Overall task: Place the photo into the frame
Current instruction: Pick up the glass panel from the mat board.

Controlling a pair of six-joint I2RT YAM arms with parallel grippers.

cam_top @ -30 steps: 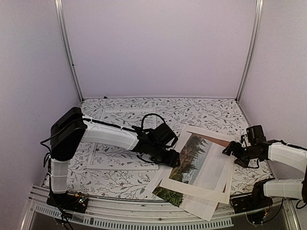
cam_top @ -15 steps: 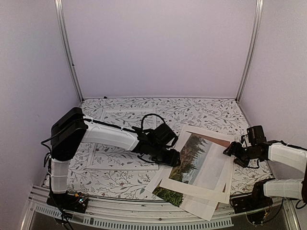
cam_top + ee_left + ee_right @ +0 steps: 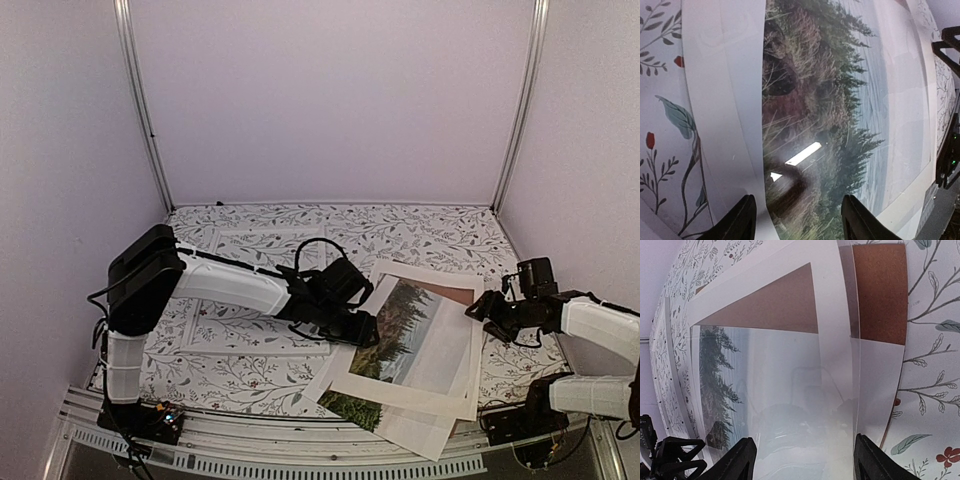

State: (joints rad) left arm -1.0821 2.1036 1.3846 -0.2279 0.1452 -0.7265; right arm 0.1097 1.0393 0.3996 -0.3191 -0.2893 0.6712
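The photo (image 3: pixel 400 330) lies flat toward 4 o'clock on the surface (image 3: pixel 420 235). It is part of a loose, skewed stack: a white mat (image 3: pixel 455 385) rests over it, and a brown backing board (image 3: pixel 880 295) shows at the 12 o'clock end. It is not in the frame (image 3: pixel 240 325), which lies flat toward 9 o'clock under the left arm, just beside the stack. The left tool (image 3: pixel 362 335) hovers over the stack's 9 o'clock edge. In its wrist view its 2 fingers (image 3: pixel 735 222) are spread, with the tree part of the print between them and nothing pinched. The right tool (image 3: pixel 478 312) sits at the stack's 3 o'clock edge. Its fingers (image 3: pixel 740 462) are also spread, with the pale sheet edges between them, and no grip shows. Compared with 1 second ago, the far end of the top sheet has swung slightly toward 10 o'clock. Its far right corner now lies a little further from the right tool. Both arms are almost where they were.
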